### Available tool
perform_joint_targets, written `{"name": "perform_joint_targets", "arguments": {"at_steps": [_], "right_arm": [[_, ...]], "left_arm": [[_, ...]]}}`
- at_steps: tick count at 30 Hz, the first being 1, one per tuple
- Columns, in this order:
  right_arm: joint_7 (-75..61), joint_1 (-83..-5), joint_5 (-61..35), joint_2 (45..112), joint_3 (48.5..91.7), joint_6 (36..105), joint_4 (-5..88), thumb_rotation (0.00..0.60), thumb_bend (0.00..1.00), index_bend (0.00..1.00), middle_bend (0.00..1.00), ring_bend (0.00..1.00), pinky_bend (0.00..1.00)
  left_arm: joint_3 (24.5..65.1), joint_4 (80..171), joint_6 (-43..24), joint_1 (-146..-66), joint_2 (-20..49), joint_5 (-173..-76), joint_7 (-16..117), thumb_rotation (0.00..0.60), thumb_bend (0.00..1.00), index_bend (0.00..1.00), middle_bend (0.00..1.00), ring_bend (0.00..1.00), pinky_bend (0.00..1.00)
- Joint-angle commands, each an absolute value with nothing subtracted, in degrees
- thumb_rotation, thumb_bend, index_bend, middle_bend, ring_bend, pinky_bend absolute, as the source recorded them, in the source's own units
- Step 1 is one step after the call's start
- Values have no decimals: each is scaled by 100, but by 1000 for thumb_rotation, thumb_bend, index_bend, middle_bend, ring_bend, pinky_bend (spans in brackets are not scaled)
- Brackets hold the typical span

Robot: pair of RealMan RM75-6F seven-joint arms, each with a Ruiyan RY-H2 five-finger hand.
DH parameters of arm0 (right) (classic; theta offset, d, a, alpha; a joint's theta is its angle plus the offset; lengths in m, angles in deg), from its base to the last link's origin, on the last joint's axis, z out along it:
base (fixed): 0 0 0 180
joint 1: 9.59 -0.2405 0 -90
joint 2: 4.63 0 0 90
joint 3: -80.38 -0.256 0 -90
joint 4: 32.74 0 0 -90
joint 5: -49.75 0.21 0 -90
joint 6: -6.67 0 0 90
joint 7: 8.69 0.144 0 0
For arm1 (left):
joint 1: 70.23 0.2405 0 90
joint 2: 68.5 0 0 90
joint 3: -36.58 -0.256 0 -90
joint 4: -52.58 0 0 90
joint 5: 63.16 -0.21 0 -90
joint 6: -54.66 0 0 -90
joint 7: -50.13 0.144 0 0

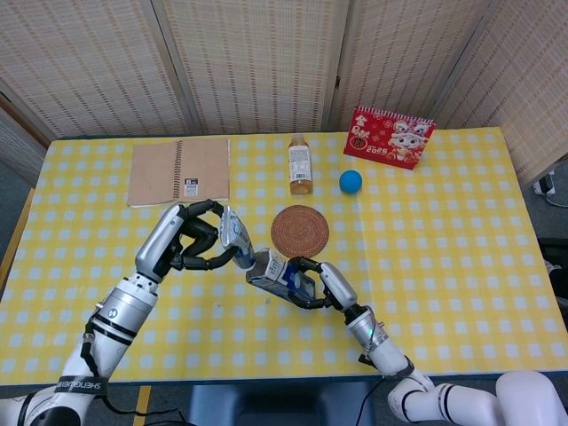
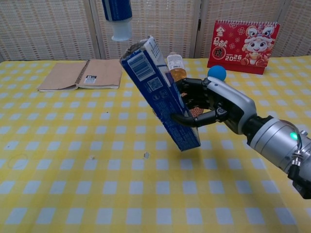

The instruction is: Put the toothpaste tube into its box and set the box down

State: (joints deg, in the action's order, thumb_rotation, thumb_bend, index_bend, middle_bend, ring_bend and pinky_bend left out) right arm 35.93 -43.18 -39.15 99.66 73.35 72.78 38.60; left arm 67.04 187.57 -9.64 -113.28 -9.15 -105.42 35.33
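My right hand (image 2: 214, 104) (image 1: 318, 284) grips the blue toothpaste box (image 2: 160, 92) (image 1: 271, 271) above the table, tilted with its torn open end up and to the left. My left hand (image 1: 191, 240) holds the blue toothpaste tube (image 2: 118, 14) (image 1: 234, 240) cap-down. In the chest view the white cap hangs just above and left of the box's open end, apart from it. The left hand itself is out of the chest view.
A woven coaster (image 1: 300, 229) lies behind the box. A drink bottle (image 1: 300, 165) and blue ball (image 1: 351, 181) stand further back, with a red calendar (image 1: 389, 137) at the back right. A spiral notebook (image 1: 179, 170) lies at the back left on the yellow checked table (image 1: 461, 240).
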Motion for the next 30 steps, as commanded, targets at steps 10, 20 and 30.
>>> {"name": "perform_joint_targets", "arguments": {"at_steps": [10, 20, 30], "right_arm": [[3558, -4447, -3870, 10062, 7248, 7275, 3947, 600, 345, 409, 358, 393, 366], [3828, -4438, -3914, 10036, 7227, 7480, 4072, 600, 345, 409, 358, 392, 366], [4056, -4431, -3894, 9918, 7139, 7622, 4308, 600, 345, 409, 358, 395, 365]], "left_arm": [[6650, 18757, -1097, -11544, -668, -10403, 3783, 600, 780, 822, 1000, 1000, 1000], [6612, 18757, -1289, -11590, -504, -10327, 3915, 600, 780, 821, 1000, 1000, 1000], [6570, 18748, -1324, -11614, -408, -10152, 3984, 600, 780, 822, 1000, 1000, 1000]]}}
